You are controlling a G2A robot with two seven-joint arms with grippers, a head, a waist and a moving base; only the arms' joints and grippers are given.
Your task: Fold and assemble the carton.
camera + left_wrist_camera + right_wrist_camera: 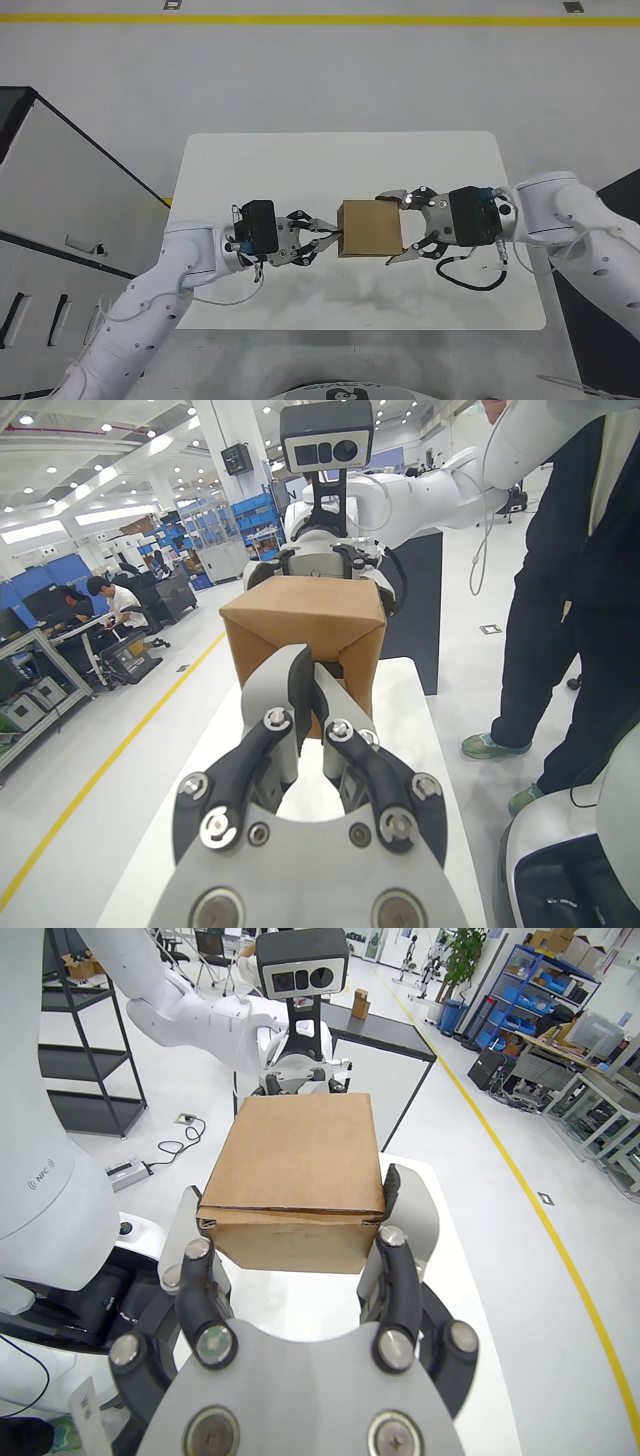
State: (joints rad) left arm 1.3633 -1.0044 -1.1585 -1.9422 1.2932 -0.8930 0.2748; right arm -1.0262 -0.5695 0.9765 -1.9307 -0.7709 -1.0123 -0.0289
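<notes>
Above the table: left gripper (332, 240), carton (368, 226), right gripper (388, 229); seemingly touching.

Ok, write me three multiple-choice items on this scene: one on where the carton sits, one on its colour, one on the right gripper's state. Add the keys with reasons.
1. Where is the carton?
A. on the floor
B. in the air above the table, between both grippers
C. at the far corner

2. What colour is it?
A. white
B. blue
C. brown

3. The right gripper is:
A. open, fingers flanking the carton's end
B. shut on a cable
C. shut, away from the carton

Answers: 1 B, the left gripper is at one end and the right at the other. 2 C, it is plain brown cardboard. 3 A, its fingers stand apart, one beside each side.
</notes>
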